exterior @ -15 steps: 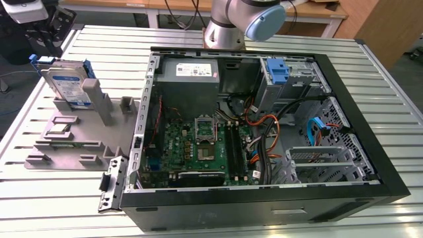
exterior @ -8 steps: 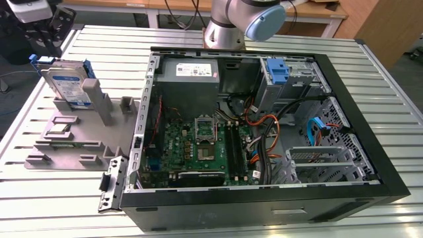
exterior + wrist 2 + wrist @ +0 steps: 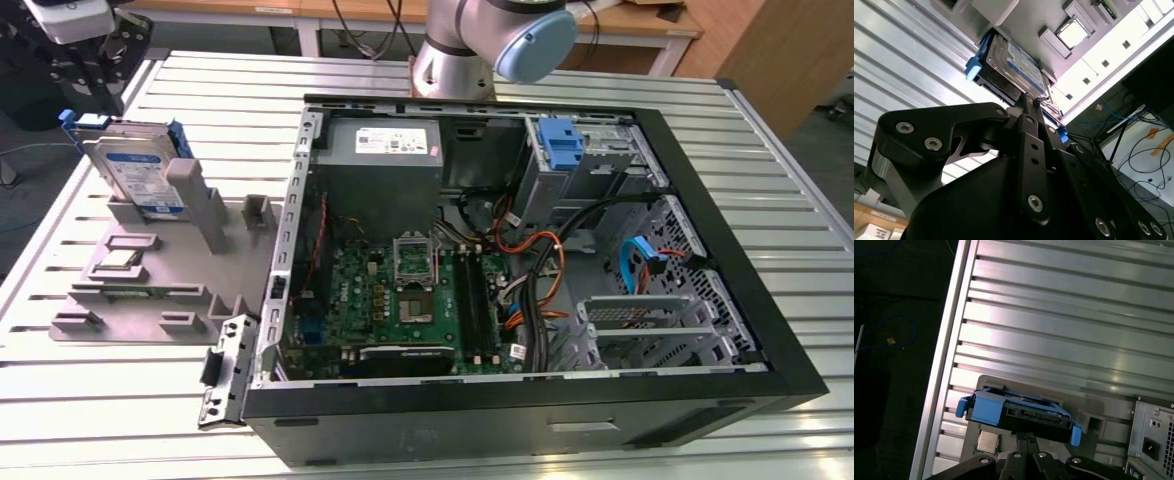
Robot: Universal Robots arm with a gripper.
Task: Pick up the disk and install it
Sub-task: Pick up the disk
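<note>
An open black metal computer case lies on the ribbed aluminium table, its green motherboard exposed. A grey plastic holder stand sits just beside it.

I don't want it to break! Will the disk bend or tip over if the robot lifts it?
Probably stiff: the disk looks like a flat metal slab in a blue frame. Being metal, it is likely heavy for its size. It stands on edge in the grey holder, so a sideways push might tip it.

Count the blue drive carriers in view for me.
2. One frames the disk standing in the grey fixture at the exterior view's left; one bare carrier sits in a drive bay of the computer case. More may be hidden inside.
</note>
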